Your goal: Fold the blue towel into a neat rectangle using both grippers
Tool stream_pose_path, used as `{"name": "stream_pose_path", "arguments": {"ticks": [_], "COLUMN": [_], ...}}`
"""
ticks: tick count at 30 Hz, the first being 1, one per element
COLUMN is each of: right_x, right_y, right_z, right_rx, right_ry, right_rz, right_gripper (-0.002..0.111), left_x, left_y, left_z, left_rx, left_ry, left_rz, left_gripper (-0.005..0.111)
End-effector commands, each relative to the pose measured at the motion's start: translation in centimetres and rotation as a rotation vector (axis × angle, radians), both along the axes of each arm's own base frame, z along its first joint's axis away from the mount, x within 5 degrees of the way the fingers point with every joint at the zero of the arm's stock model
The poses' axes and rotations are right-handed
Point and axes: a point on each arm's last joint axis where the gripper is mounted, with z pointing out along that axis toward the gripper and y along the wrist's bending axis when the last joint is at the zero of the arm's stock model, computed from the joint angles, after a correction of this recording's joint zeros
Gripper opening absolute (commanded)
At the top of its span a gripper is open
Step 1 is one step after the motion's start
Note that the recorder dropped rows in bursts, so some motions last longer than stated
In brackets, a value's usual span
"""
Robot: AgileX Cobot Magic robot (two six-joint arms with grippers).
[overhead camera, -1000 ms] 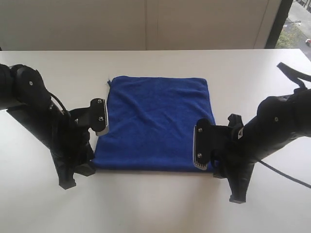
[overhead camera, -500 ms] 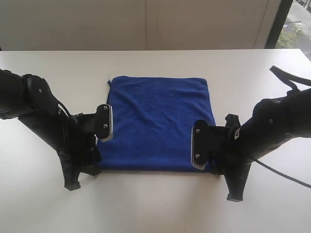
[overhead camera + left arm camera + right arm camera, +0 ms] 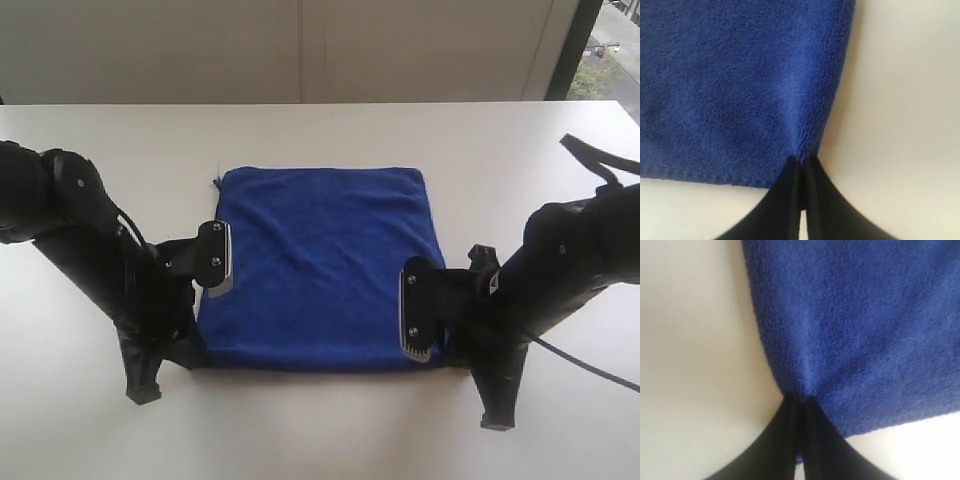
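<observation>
The blue towel (image 3: 320, 265) lies flat in the middle of the white surface (image 3: 320, 130), a bit below the center of the outside view. It looks almost square.

The left hand (image 3: 802, 167) is clenched on the towel's side edge, close to the lower left corner. Its two fingers are pressed tight together, and the cloth bunches up a little right at their tips. The right hand (image 3: 801, 402) is clenched the same way on the other side edge, close to the lower right corner. So each hand has a pinch of the towel.

I think this is the start of a fold: the corners are caught, but they are not lifted yet. Next, both hands should go up together and carry the bottom edge over to the top edge. They need to move at the same speed and stay level, or the fold will come out crooked. The pinches look small, so the cloth could slip out if the hands pull too fast.

Since a second ago, the whole towel has slid a little toward the bottom of the frame. Both arms have dropped lower too, and the left arm has come in closer to the towel.
</observation>
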Motion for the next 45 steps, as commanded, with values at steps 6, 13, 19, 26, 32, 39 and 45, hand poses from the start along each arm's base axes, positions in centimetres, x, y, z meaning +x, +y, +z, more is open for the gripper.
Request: {"name": "stream_pose_path", "arguments": {"ticks": [6,13,19,26,32,39,45], "right_x": [-3.7,-4.4,-3.6,-1.5,0.9,4.7,7.5], "right_y": [0.4,0.3,0.1,0.4,0.7,-0.1,-0.5], "right_z": [2.8,5.6,8.3,9.5,9.3,8.8,6.9], "right_rx": [-0.015,0.052,0.126,0.174,0.167,0.206,0.213], "right_ry": [0.170,0.043,-0.202,-0.365,-0.408,-0.465,-0.468], "right_rz": [0.013,-0.094,-0.149,-0.211,-0.232,-0.322,-0.346], "right_gripper": [0.000,0.000,0.000,0.000,0.000,0.000,0.000], "left_x": [-4.0,-4.6,-3.4,-0.8,2.1,5.2,7.5], "left_y": [-0.1,0.1,0.2,-0.5,-0.3,-0.9,-1.7], "left_z": [3.3,5.7,8.2,9.3,10.2,9.7,8.3], "left_rx": [0.064,0.075,-0.003,-0.097,-0.133,-0.158,-0.154], "left_ry": [0.206,0.112,-0.091,-0.266,-0.339,-0.412,-0.414], "left_rz": [0.012,0.059,0.155,0.271,0.358,0.400,0.417], "left_gripper": [0.000,0.000,0.000,0.000,0.000,0.000,0.000]}}
